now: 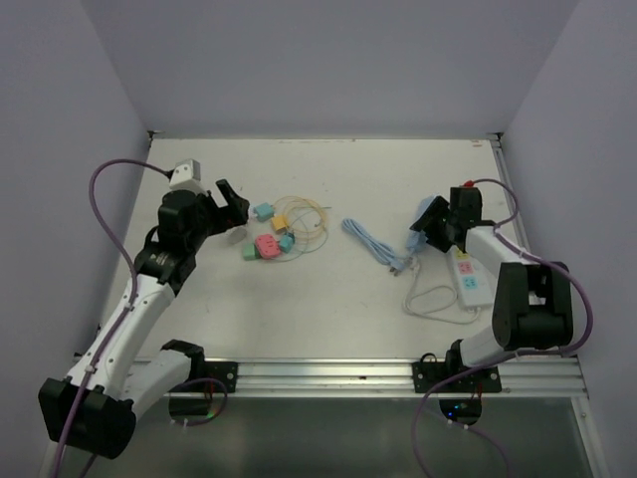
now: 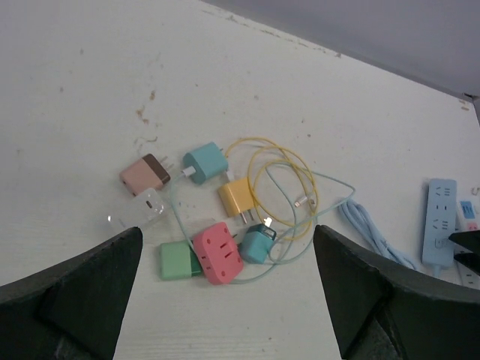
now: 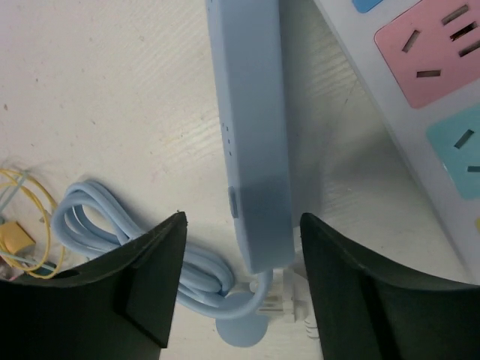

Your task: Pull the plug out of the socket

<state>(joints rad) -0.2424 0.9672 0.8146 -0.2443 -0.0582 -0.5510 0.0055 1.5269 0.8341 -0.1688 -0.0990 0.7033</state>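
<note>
Top view: left fingers (image 1: 239, 207) are spread wide, grasping nothing, hanging just left of the adapter pile (image 1: 267, 237) at centre left. Right fingers (image 1: 428, 235) sit at centre right over the blue power strip (image 1: 432, 214). The white power strip (image 1: 468, 277) is just below-right of them, the blue cable coil (image 1: 373, 244) to their left. Risk, my read: neither arm has a hold, so any tug would drag a loose strip or the whole tangle. Left arm is stretched far forward, wrist angled toward the pile. Right arm is folded tight, elbow back near its base.

Left wrist view: fingers released, one in each lower corner, with the pile between and above them. Green plug (image 2: 176, 261) lies touching the pink socket cube (image 2: 217, 253) at lower centre; can't tell if it's seated. Yellow cable (image 2: 281, 176) loops among the neighbours, so closing here could snag it or take the wrong adapter. Camera looks down at a slant, fingers above the surface (image 2: 75, 90).

Right wrist view: fingers parted, straddling the blue strip's end at centre frame with narrow gaps either side, not clenched. No plug visible in it. Held this loosely, the strip may slide or lift. The finger on the right of frame is close to the white strip and could nudge it. Wrist points down at a tilt
</note>
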